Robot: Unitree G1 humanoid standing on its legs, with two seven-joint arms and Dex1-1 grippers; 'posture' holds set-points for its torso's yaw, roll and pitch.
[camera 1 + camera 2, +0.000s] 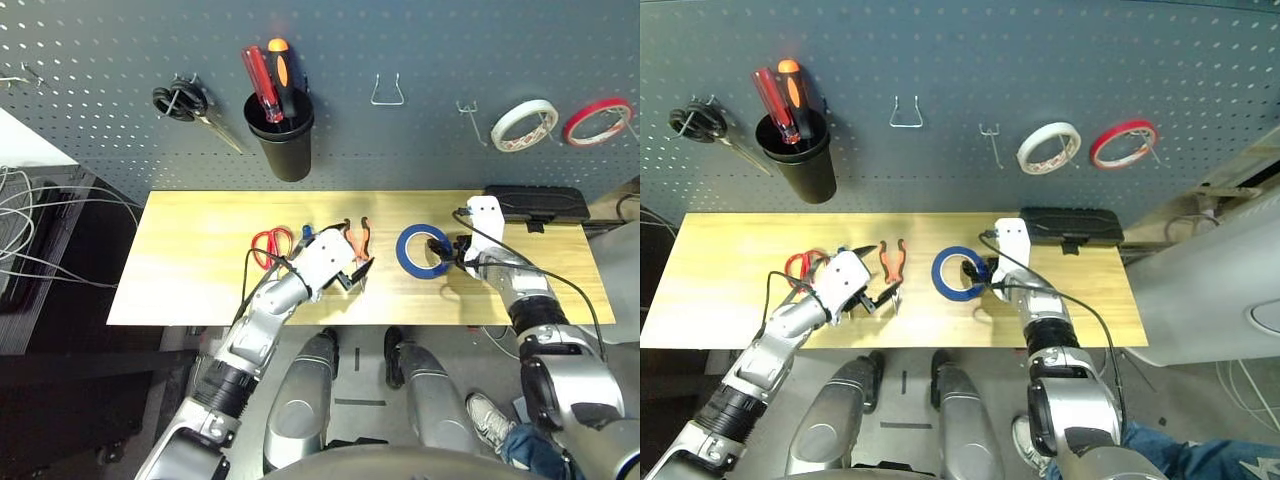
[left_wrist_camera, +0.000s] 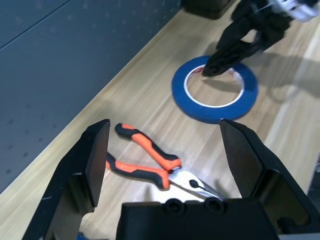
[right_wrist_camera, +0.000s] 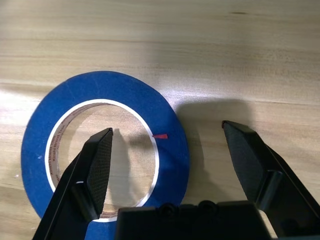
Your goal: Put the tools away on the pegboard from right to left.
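Observation:
The blue tape ring (image 1: 421, 249) lies flat on the wooden table (image 1: 190, 270), right of centre. My right gripper (image 3: 170, 150) is open and straddles the ring's near rim, one finger (image 3: 97, 170) over its hole, the other outside. The orange-and-black pliers (image 1: 361, 238) lie left of the ring. My left gripper (image 2: 170, 150) hangs open well above the table near them, holding nothing. The red-handled scissors (image 1: 270, 245) lie further left, beside my left wrist. A bit of blue handle (image 1: 306, 233) shows next to them. The dark grey pegboard (image 1: 420, 50) stands behind the table.
On the pegboard hang black-handled scissors (image 1: 185, 103), a black cup (image 1: 283, 140) holding red and orange screwdrivers, a bare wire hook (image 1: 387, 92), a small hook (image 1: 465, 112), a white tape roll (image 1: 523, 123) and a red one (image 1: 597, 120). A black box (image 1: 535, 203) sits at the table's back right.

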